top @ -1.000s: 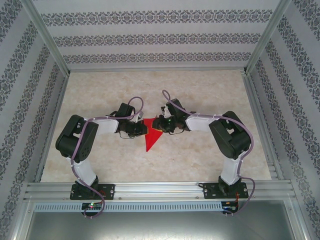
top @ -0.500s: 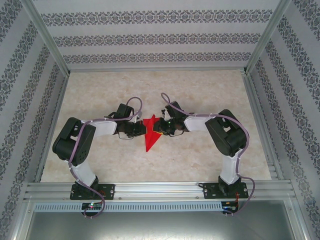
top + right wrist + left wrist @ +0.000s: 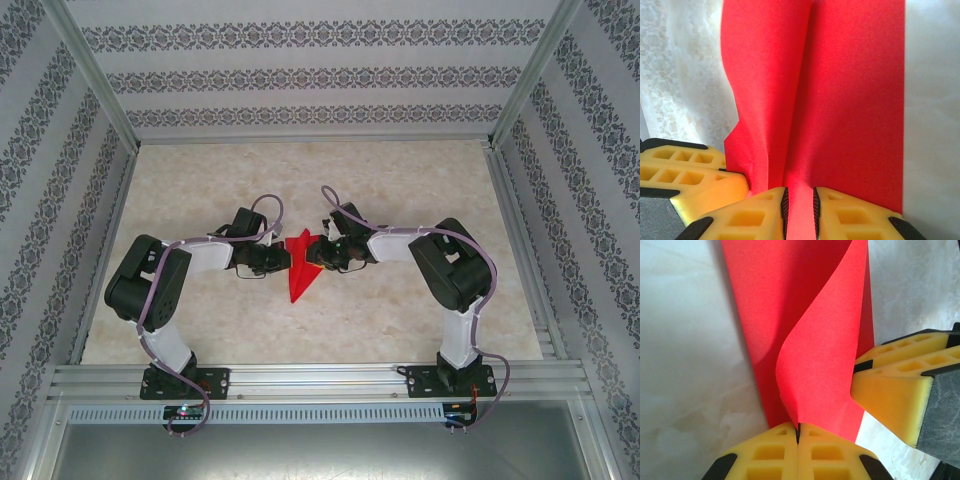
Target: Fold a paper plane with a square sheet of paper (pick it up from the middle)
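Centrally, one folded red paper (image 3: 300, 278) — two hands: left hand (image 3: 283, 260) pinches it, right hand (image 3: 313, 256) sits part open over it; bare surface (image 3: 400, 185) lies open all around.

Marbled table (image 3: 400, 190) w/ red paper plane (image 3: 298, 280) atop.

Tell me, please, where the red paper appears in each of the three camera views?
Top external: red paper at centre, narrow tip toward the near edge.
Left wrist: up the middle, a curled flap pinched by the left gripper at bottom.
Right wrist: centre to top, its crease running down into the right gripper.
Shared landmark: the pale marbled table beside the paper.
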Robot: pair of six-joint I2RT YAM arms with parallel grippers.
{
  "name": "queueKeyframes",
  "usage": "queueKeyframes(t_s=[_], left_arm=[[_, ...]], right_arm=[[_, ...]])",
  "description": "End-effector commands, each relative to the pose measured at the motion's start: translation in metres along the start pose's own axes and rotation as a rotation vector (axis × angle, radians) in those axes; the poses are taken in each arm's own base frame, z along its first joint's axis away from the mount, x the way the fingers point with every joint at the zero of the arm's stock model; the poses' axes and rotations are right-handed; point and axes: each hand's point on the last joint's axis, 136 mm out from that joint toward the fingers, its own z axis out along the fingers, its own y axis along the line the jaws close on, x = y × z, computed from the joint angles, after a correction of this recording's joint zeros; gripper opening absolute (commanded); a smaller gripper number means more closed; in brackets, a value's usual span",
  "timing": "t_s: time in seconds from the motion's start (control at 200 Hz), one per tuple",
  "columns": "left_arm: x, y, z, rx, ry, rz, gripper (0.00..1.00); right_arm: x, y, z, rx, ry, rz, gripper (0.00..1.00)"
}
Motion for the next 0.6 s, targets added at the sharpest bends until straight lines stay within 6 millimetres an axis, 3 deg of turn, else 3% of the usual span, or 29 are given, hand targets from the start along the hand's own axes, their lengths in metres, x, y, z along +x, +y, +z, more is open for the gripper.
queueKeyframes(t_s=[0.0,0.28,0.595], left_arm=[[0.002,0.011,0.0,-0.028,0.004,0.01,0.0],[0.005,0.016,0.004,-0.041,0.027,0.011,0.0],[0.009,0.021,0.008,-0.052,0.046,0.009,0.0]], right_arm=[[-0.004,0.017,-0.002,-0.024,-0.013,-0.043,0.23],[-0.008,0.04,-0.009,-0.074,-0.033,-0.076,0.22],[-0.015,0.052,-0.013,-0.1,-0.054,-0.105,0.21]])
